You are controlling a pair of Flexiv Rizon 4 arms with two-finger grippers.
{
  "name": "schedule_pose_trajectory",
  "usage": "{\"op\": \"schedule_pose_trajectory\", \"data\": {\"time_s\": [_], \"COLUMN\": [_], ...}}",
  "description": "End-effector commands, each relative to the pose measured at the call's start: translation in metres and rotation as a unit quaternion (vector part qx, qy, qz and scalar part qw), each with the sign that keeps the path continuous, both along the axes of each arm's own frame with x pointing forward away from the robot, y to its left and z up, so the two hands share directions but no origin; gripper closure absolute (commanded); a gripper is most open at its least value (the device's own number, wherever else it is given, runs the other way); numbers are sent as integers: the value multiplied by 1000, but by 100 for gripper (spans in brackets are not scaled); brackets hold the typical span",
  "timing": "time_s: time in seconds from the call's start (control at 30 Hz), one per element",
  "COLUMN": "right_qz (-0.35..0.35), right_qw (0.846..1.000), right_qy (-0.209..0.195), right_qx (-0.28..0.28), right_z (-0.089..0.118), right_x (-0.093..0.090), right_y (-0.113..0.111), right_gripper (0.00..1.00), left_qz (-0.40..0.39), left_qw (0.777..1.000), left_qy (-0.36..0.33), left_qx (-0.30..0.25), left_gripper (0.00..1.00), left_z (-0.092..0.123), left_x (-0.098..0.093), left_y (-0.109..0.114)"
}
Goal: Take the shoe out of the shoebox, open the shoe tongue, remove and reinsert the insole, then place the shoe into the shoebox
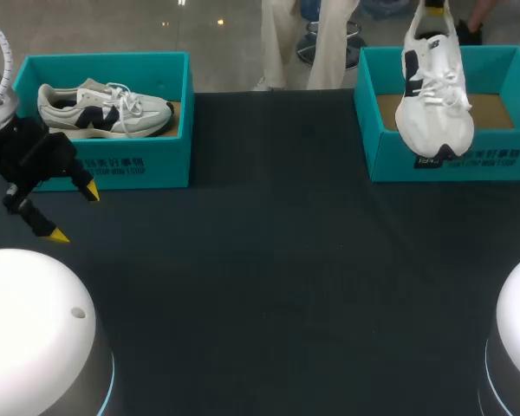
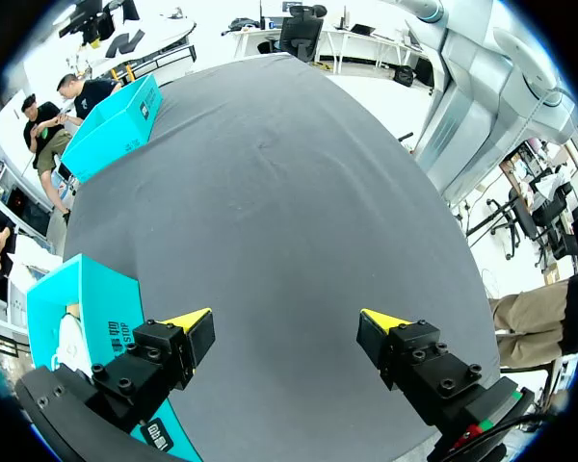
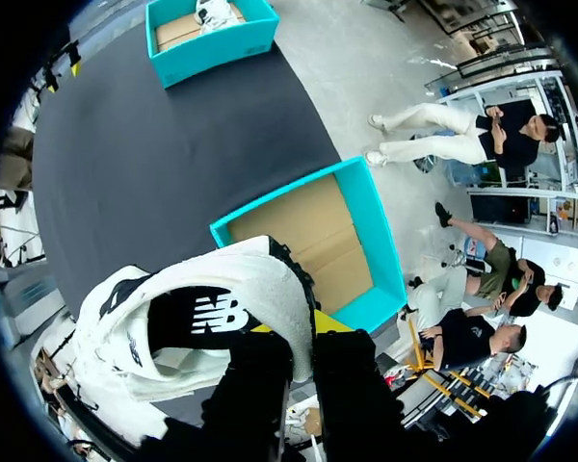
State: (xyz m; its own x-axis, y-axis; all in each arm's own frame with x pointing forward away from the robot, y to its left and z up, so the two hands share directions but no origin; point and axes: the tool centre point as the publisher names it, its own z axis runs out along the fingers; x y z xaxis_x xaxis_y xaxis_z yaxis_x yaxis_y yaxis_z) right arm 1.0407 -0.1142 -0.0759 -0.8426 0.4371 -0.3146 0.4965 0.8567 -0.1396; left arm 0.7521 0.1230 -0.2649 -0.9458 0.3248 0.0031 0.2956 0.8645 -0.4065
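Head view: the white shoe [image 1: 433, 95] hangs toe down at the upper right of the frame, over the right shoebox [image 1: 503, 160]. The right gripper [image 3: 301, 345] clamps its heel. At the left edge, the left gripper [image 1: 74, 213] has its fingers wide apart and holds nothing. It is beside the left shoebox [image 1: 147, 165], which has a second shoe [image 1: 104, 111] inside.

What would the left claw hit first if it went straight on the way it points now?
Most likely the bare black table: the open left claw aims down at it, with nothing between. The teal box sits beside one finger, out of line.
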Motion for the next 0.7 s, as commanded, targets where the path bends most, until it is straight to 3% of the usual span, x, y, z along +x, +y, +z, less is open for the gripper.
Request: {"op": "schedule_pose_trajectory", "data": {"time_s": [0.03,0.3,0.53,0.7], "right_qz": [-24,-79,-130,-163], "right_qw": [1000,996,990,984], "right_qy": [17,46,59,74], "right_qx": [7,10,24,21], "right_z": [-4,-35,-50,-54], "right_x": [30,54,55,50], "right_y": [-30,-86,-120,-131], "right_gripper": [100,100,100,100], "left_qz": [0,0,0,0], "left_qw": [1000,1000,1000,1000], "left_qy": [0,0,0,0], "left_qx": [0,0,0,0], "left_gripper": [0,0,0,0], "left_z": [0,0,0,0], "left_x": [-1,-1,-1,-1], "left_y": [0,0,0,0]}}
